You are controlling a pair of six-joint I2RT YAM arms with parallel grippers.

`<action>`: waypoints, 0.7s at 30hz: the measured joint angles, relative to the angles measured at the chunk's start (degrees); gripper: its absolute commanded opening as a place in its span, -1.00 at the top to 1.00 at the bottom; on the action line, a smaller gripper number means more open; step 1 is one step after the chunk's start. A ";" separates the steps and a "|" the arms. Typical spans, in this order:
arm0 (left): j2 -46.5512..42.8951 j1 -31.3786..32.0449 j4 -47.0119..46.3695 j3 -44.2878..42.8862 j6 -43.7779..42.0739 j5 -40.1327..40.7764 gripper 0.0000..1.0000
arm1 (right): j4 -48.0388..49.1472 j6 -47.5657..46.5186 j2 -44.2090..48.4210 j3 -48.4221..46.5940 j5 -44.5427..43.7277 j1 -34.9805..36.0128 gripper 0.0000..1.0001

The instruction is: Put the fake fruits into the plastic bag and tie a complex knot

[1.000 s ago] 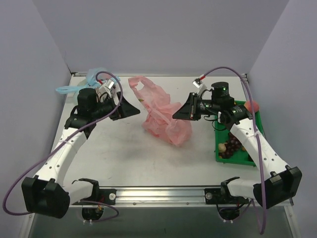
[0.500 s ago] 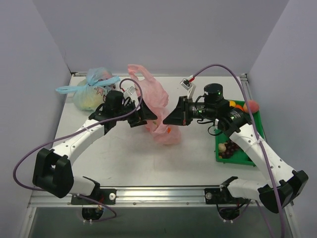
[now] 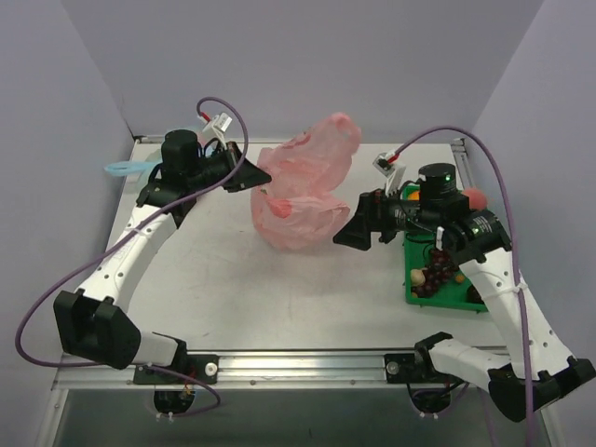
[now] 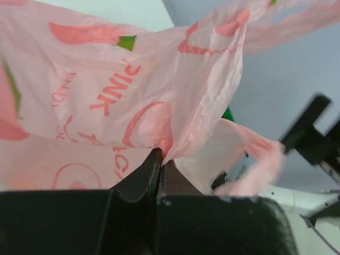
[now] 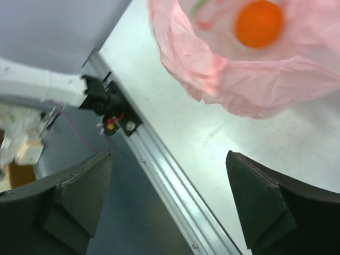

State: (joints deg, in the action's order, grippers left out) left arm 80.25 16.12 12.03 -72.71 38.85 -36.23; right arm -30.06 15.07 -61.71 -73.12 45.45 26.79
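My left end effector (image 4: 161, 156), open half a second ago, now pinches a fold of the plastic bag (image 3: 300, 191) and has lifted it rearward. My right end effector (image 5: 169, 159) has let go, its fingers spread wide, near the green tray (image 3: 453, 296). The bag is thin, crinkled pink film over the surface (image 3: 214, 279), with one round, glossy orange fruit (image 5: 258, 22) inside.

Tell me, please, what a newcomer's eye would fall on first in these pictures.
The thin translucent pink plastic bag with red-orange peach prints billows at the middle of the table, its film pinched in the shut left gripper. A glossy round orange fake fruit shows in the bag's open mouth, in front of the open right gripper. At the right edge sits a green plastic tray with a dark purple grape bunch.
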 measured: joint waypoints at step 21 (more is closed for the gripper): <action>-3.89 5.49 5.68 4.68 -3.13 -6.84 1.00 | 8.63 -3.67 -22.77 -4.72 -19.61 -3.17 0.19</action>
State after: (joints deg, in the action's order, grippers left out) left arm 76.36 21.61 17.72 -68.03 35.73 -43.07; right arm -21.43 11.40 -84.49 -77.84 25.85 23.62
